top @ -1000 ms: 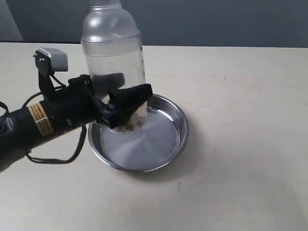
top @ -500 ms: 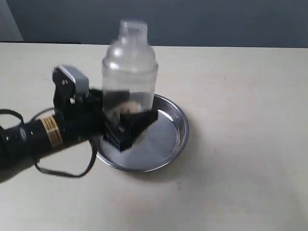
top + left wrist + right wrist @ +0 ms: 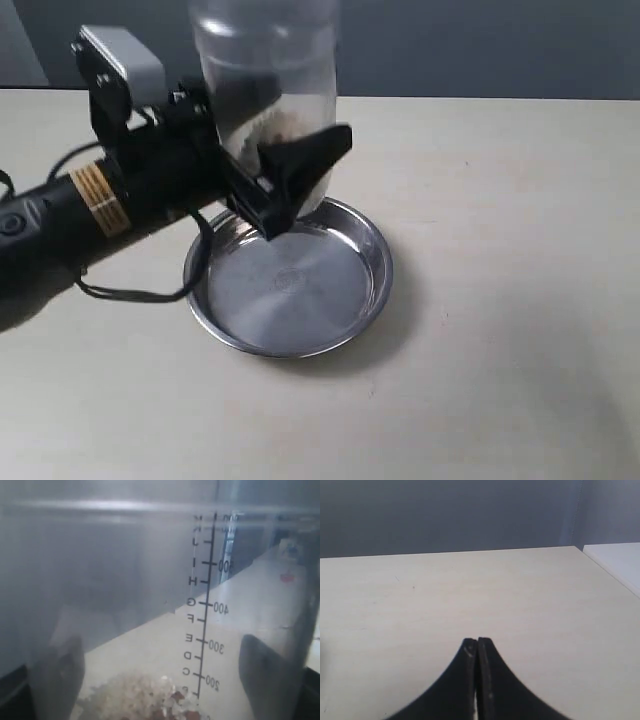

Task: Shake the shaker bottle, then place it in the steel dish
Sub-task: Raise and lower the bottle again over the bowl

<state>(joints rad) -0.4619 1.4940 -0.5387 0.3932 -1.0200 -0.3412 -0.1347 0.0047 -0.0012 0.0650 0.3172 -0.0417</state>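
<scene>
My left gripper [image 3: 285, 165] is shut on the shaker bottle [image 3: 270, 85], holding it upright in the air above the far rim of the steel dish [image 3: 372, 290]. The bottle's shoulder and cap run out of the top of the exterior view. Brown-and-white grains [image 3: 283, 125] are tossed up inside it. In the left wrist view the frosted bottle wall [image 3: 125, 580] fills the picture, with a printed scale [image 3: 207, 605], grains [image 3: 150, 700] low down, and dark fingers [image 3: 262, 680] on both sides. My right gripper [image 3: 477, 641] is shut and empty over bare table, not seen in the exterior view.
The beige table [image 3: 500, 200] stretches all round the dish, with a dark wall behind it. A cable [image 3: 130, 292] hangs from my left arm beside the dish's left rim. A white surface [image 3: 620, 562] adjoins the table's edge in the right wrist view.
The left gripper and bottle dropped toward the dish half a second ago and have now risen well above it. The grains have jumped higher inside the bottle.
</scene>
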